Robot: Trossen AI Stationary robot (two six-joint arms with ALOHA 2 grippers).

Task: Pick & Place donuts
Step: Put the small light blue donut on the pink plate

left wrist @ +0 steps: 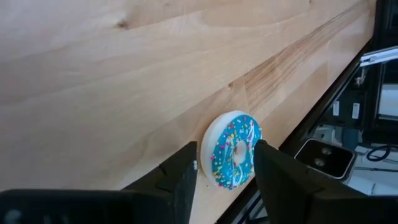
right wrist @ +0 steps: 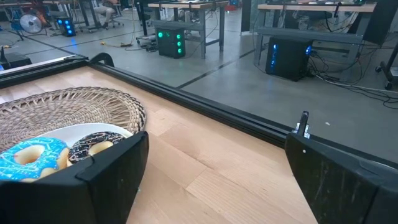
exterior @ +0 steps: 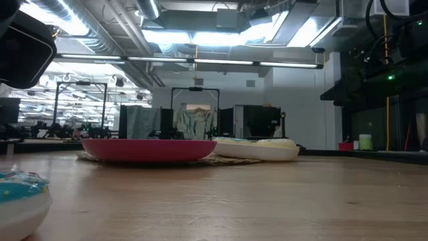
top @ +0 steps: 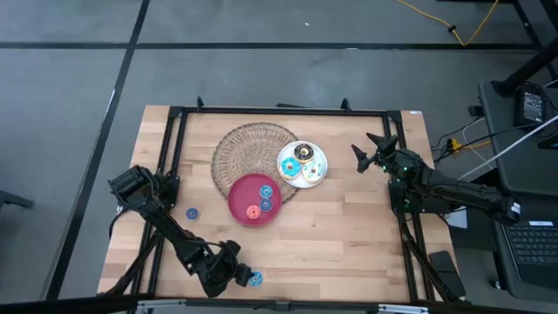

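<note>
Left claw (left wrist: 225,171) sat apart astride my cyan donut (left wrist: 233,150) at the desk (top: 349,227) edge, in wrist view and overhead alike. Right claw (right wrist: 214,180) gaped wide.

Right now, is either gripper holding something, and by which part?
The left gripper straddles the blue sprinkled donut across its width; a firm hold cannot be told. The right gripper holds nothing.

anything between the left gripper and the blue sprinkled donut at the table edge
Nothing visible does. The left gripper has a finger on each side of the blue sprinkled donut, which lies flat near the front edge of the table. Only bare wood lies around it. The right gripper waits open beside the white plate.
</note>
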